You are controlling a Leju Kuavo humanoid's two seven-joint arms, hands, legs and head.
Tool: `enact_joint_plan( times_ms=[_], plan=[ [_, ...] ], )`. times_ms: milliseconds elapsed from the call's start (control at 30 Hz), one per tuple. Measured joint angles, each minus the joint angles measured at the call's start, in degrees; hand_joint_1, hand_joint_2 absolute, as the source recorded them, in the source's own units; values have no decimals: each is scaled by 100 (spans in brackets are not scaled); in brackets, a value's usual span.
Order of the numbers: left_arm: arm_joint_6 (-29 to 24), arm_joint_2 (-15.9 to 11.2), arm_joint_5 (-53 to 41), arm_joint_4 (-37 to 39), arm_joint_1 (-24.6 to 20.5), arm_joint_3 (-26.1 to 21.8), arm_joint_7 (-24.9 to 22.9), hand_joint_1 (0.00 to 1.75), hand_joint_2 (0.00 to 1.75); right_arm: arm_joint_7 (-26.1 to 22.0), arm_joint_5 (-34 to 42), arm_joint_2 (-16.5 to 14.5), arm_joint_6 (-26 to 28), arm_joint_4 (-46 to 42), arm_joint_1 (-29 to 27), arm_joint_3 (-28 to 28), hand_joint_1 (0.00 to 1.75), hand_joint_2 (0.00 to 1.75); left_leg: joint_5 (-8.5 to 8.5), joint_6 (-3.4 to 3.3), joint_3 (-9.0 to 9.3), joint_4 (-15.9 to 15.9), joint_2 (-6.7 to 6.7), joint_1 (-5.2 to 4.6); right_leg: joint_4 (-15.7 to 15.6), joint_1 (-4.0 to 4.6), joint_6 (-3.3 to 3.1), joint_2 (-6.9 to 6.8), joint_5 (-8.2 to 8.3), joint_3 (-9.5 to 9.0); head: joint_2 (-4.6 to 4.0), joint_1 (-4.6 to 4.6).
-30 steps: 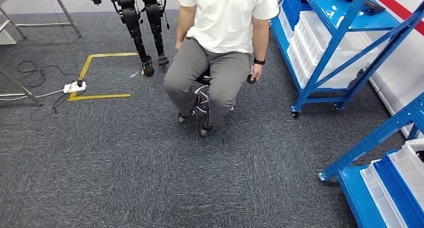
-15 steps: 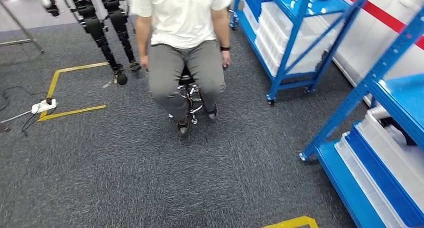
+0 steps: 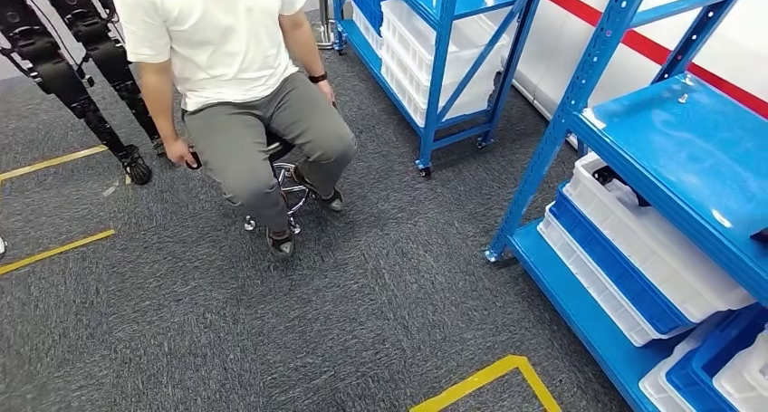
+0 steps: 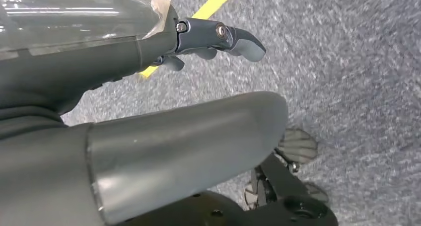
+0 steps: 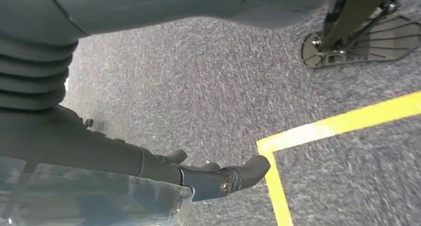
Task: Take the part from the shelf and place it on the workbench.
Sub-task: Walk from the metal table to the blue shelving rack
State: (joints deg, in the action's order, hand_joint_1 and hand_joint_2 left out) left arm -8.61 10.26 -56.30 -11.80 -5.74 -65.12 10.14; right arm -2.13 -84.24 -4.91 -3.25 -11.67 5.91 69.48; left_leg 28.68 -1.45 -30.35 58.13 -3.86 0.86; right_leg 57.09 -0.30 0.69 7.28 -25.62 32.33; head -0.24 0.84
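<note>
Head view: blue shelf (image 3: 670,149) with white bins (image 3: 652,244), and a seated person (image 3: 235,86). Wrist views: left hand (image 4: 218,39) and right hand (image 5: 218,179) hang above carpet (image 5: 198,87), fingers apart, holding nothing.

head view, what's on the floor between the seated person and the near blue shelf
Bare grey carpet lies between the person and the near blue shelf in the head view.

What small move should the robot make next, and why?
Probably turn a little more to the right, to face the near blue shelf: it sits at the picture's right edge. Both hands, left hand and right hand, hang over carpet holding nothing.
</note>
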Motion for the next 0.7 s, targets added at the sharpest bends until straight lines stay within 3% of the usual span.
enact_joint_plan(
  times_ms=[33,67,133,167,200,267,300,333,400,467,500,567,633,700],
  plan=[
    [-25,1,-3,0,-3,-7,7,0,0,2,-9,8,-2,0,-8,-13,0,0,-24,-32,2,-26,71,-7,-6,-6,40,35,13,35,0,-5],
    [-44,1,-7,0,-6,-10,11,0,0,3,-13,17,-4,0,-16,-23,0,0,-56,-70,11,-64,135,-11,22,-6,67,-27,5,75,0,-12],
    [-63,-4,-15,-1,-2,-14,28,0,0,9,-9,31,-2,0,-13,-44,0,0,-120,-152,22,-143,285,-4,321,1,77,-337,-169,253,1,-60],
    [-63,-9,-17,-2,8,-17,35,0,0,12,-4,33,2,0,0,-52,0,0,-130,-170,20,-156,368,-14,661,-10,64,-514,-347,421,1,-86],
    [-62,-14,-20,-2,19,-20,40,0,0,14,0,33,5,1,13,-57,0,0,-132,-182,10,-158,455,-23,1059,-21,59,-607,-537,618,1,-109],
    [-58,-19,-22,-2,32,-22,41,0,0,14,5,42,9,2,16,-58,0,0,-129,-182,-6,-156,635,-33,1663,-55,109,-658,-759,895,0,-122],
    [-56,-20,-22,-2,32,-23,40,0,0,19,5,48,15,2,6,-59,0,0,-126,-176,-9,-155,713,-31,1628,-70,166,-679,-726,854,0,-130],
    [-52,-19,-22,-2,31,-23,35,0,0,28,4,60,23,2,-2,-60,0,0,-120,-166,-5,-154,789,-29,1360,-85,231,-726,-619,690,0,-141],
    [-54,-15,-27,-2,32,-26,9,0,0,57,-2,81,37,2,1,-68,0,0,-89,-118,24,-141,926,-43,489,-100,310,-1013,-334,185,1,-167],
    [-65,-16,-54,-1,38,-27,-26,0,0,93,-6,99,32,2,19,-85,0,0,-43,-43,76,-126,1051,-73,9,-70,260,-1250,-173,-80,1,-157],
    [-66,-19,-77,-1,37,-26,-38,0,0,116,-4,107,28,2,23,-92,0,0,-24,-6,105,-126,1114,-80,-25,-44,210,-1265,-151,-86,1,-142],
    [-51,-21,-122,0,20,-21,-42,0,0,167,18,125,33,2,12,-98,0,0,21,72,156,-116,1171,-50,-36,-67,121,-1100,-132,-80,0,-106],
    [-20,-25,-168,0,12,-10,7,0,87,221,65,136,67,2,4,-98,0,0,248,137,70,153,877,-8,-57,-128,23,-949,-95,-107,0,-68],
    [22,-29,-214,0,33,3,65,0,175,255,114,137,107,2,9,-98,0,0,659,155,-239,858,499,14,-58,-128,-46,-795,-65,-98,0,-20]
  ],
)
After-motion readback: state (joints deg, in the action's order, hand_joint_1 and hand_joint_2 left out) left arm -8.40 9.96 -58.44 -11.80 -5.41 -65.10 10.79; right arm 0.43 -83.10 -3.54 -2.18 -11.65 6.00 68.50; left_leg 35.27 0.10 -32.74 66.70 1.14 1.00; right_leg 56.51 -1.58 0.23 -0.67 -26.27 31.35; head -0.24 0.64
